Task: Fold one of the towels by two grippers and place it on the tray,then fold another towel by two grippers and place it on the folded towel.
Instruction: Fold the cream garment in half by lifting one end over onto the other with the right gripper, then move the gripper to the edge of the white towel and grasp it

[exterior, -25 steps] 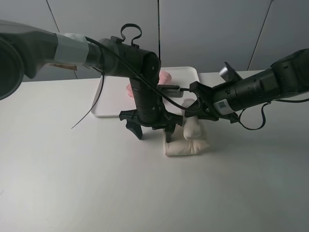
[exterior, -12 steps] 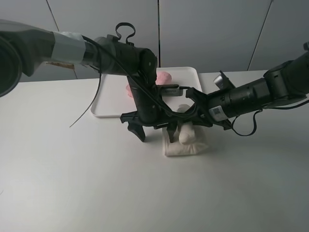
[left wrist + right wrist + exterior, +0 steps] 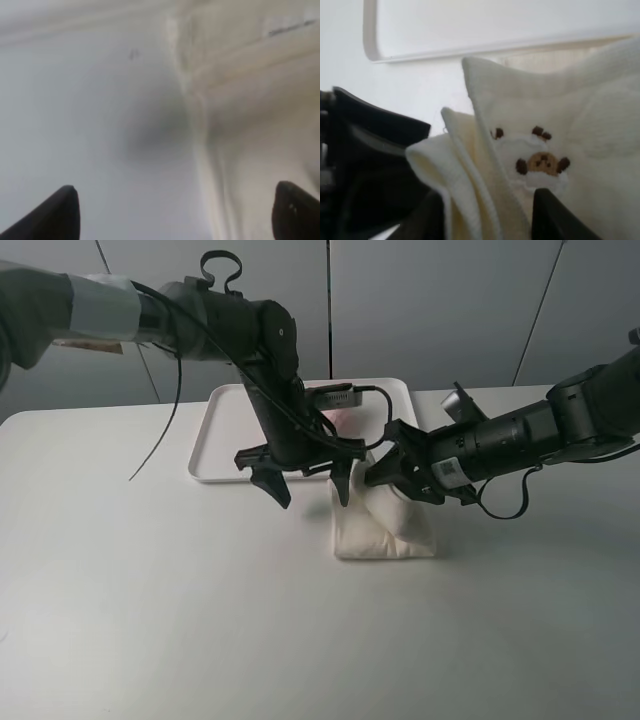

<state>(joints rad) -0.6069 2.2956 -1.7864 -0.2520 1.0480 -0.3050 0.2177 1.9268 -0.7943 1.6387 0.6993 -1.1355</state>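
We count two towels, one tray and two grippers. The cream towel lies folded on the table, just in front of the tray's near right corner; its flat part looks close to square, so we cannot give it a clear long axis, but one bunched fold stands up from its far side toward the right gripper. The pink towel sits on the tray, mostly hidden behind the left arm, so we cannot tell how it lies. The tray's long side runs left to right across the back of the table. The left gripper hangs over the table at the cream towel's left edge with its fingers spread wide, holding nothing. The right gripper is at the raised fold; in the right wrist view the cream cloth with its small brown embroidered mark sits between the two fingers, but we cannot tell whether they pinch it or stand loose around it.
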